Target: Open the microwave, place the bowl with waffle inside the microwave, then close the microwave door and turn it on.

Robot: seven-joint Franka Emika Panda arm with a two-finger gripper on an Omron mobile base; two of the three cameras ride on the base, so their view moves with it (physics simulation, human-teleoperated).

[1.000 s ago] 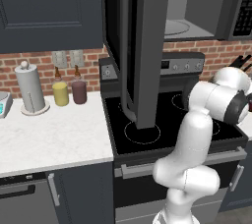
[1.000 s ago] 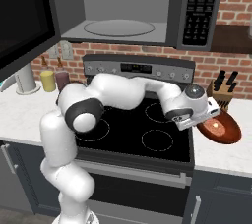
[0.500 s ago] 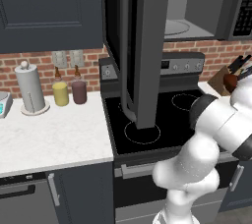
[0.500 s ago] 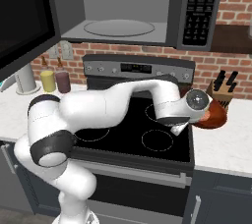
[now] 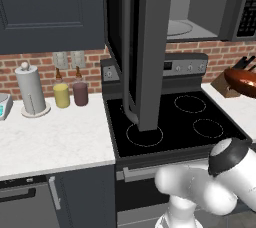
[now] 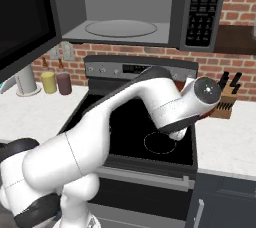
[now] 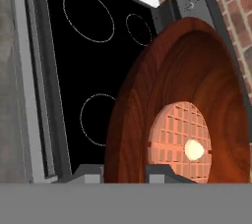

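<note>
The reddish-brown bowl [image 7: 197,95] takes up most of the hand view, with the round orange-tan waffle [image 7: 179,139] lying in it. My gripper [image 7: 125,174] is shut on the bowl's near rim, one fingertip inside and one outside. The bowl [image 5: 242,82] hangs in the air at the stove's right side, in front of the knife block. Above the stove the microwave [image 5: 200,7] stands open, its light interior and turntable [image 6: 120,28] showing. The microwave door [image 5: 145,47] is swung out toward me on its left hinge. The button panel [image 6: 202,7] is on the right.
Below the bowl is the black stove top [image 5: 175,122]. A knife block [image 6: 227,102] stands on the right counter. A paper towel roll [image 5: 31,92] and two jars [image 5: 70,94] are on the left counter. My own arm [image 6: 150,102] crosses in front of the stove.
The arm has swung round, its elbow dropping low toward the cameras. The bowl has gone from just above the right counter to higher up, still in the gripper.
</note>
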